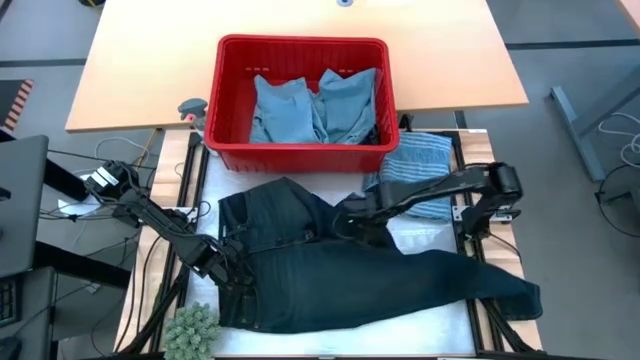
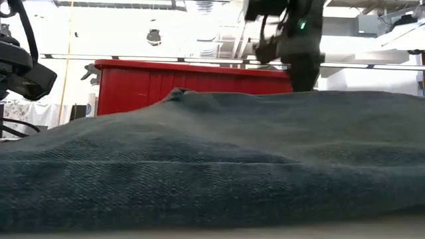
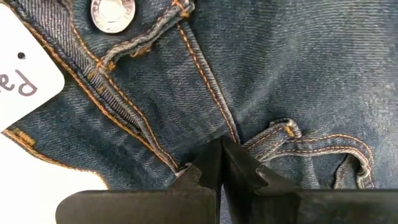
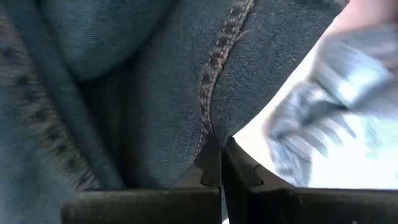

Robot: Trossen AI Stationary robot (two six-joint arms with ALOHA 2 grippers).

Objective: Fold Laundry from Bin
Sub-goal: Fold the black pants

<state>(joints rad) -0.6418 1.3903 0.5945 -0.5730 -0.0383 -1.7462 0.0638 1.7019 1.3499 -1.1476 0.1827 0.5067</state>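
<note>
Your two arms are dark, nearly black, built of slim tubular links joined by bulkier rounded joint housings. The left arm (image 1: 160, 215) trails loose black cables near its base, where a pale connector block shows. The right arm (image 1: 450, 190) carries a boxy housing at its elbow, and a small green light glows on it in the low view. Each end effector (image 3: 222, 163) has two matte black fingers with stepped, notched inner edges on a flat black crossbar.

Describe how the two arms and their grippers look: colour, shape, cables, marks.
Both arms are black and slim, built of jointed links. The left arm carries loose black cables near its base. The right arm bends at a bulky elbow; in the low view a small green light shows on it. Each gripper has two black fingers with stepped, tapering tips, fixed on a flat black bar.
</note>
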